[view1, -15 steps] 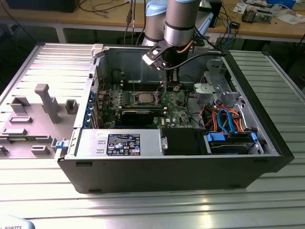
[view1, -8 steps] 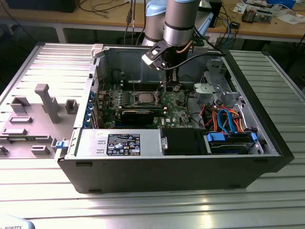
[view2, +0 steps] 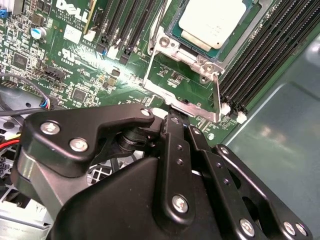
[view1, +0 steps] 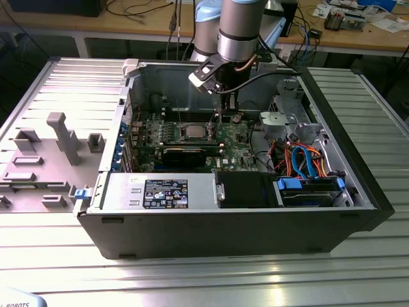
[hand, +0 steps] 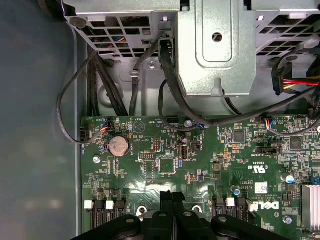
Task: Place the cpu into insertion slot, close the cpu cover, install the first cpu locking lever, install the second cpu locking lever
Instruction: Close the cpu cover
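The cpu (view2: 212, 22) is already seated in the insertion slot (view2: 169, 46), its pale metal top facing up, so the first step looks done. The cpu cover (view2: 217, 95) is not down. In the second wrist view it is swung away from the slot, and the green motherboard (hand: 165, 165) shows through its square window.

What matters is how that cover lies relative to the tool. Its hinged side is at the slot, and its free edge points away from the slot, straight towards the gripper (view2: 177, 122). The frame therefore runs lengthwise from the slot to the fingertips, with the long black memory slots (view2: 260, 60) alongside it.

The gripper's fingers are pressed together in both wrist views, with only a thin seam between them and nothing visibly pinched. The tips sit just beside the cover's free edge — on the side away from the slot. Whether they actually touch the metal I cannot tell from here — it is very close.
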Robot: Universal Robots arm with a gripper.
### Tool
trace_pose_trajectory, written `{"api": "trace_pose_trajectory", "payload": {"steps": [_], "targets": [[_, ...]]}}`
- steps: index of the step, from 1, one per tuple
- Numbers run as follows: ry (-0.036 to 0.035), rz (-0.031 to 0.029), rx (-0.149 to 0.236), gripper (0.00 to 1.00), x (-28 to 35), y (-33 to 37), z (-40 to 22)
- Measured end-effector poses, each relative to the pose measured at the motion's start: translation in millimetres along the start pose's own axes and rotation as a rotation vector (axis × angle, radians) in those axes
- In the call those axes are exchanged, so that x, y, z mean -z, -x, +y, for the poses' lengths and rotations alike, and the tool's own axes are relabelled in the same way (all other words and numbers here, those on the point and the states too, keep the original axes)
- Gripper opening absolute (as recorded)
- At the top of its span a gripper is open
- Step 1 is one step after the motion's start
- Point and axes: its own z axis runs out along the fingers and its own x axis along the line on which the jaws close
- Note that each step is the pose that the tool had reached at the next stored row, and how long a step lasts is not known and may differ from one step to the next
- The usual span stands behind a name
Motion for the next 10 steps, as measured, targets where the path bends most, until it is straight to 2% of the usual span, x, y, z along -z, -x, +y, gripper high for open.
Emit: {"api": "trace_pose_trajectory", "payload": {"steps": [10], "targets": [[0.0000,0.0000,0.000,0.11,0.0,0.1,-6.8]]}}
